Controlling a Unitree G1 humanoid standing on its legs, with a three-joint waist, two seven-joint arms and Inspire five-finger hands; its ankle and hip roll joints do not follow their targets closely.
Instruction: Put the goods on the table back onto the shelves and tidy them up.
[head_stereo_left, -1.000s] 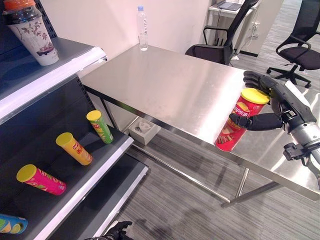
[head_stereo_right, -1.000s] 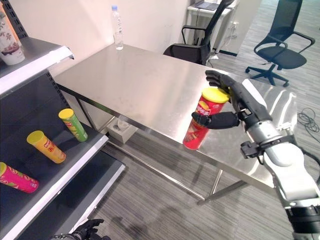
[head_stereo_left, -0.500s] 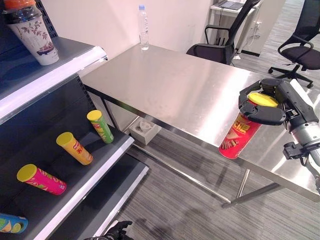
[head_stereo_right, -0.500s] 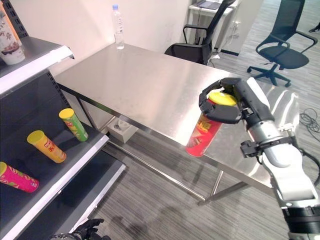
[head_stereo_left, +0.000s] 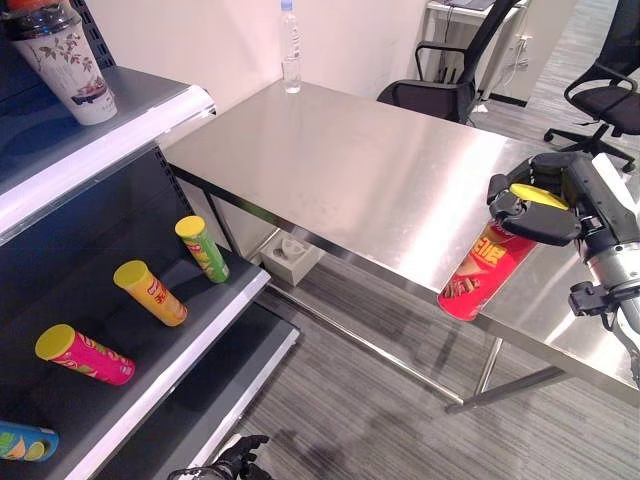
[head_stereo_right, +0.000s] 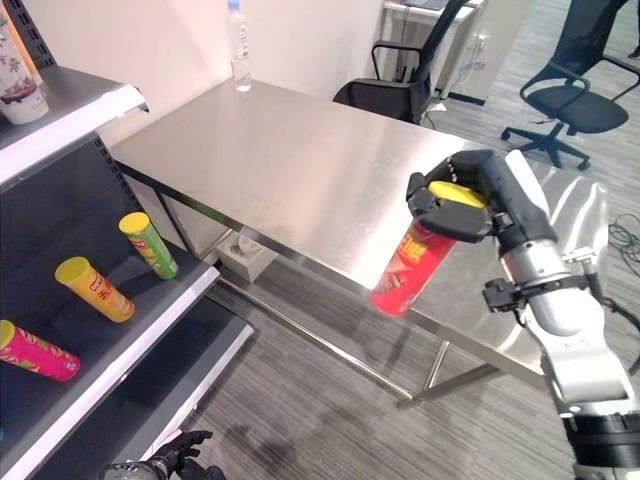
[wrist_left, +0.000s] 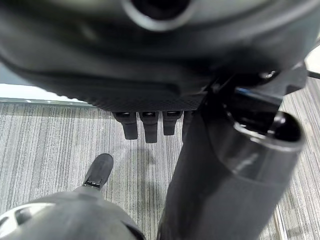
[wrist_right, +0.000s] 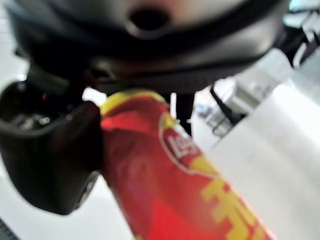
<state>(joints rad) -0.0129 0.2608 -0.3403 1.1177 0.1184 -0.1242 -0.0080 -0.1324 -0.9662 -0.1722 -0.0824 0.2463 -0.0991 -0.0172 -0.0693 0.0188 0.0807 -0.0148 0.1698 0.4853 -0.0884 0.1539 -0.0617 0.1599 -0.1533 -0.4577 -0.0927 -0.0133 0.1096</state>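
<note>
My right hand (head_stereo_right: 470, 195) is curled round the red can (head_stereo_right: 408, 268) near its lid, tilted beyond the table (head_stereo_right: 300, 170) edge; so high a grip, I judge, risks it swinging loose

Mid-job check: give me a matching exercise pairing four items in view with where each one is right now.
Items:
1. red can
2. green can
3. water bottle
4. patterned cup

Places:
A. standing at the far edge of the table
B. standing on the middle shelf
C. held tilted in the right hand
D. upright on the upper shelf

Pairs: 1-C, 2-B, 3-A, 4-D
</note>
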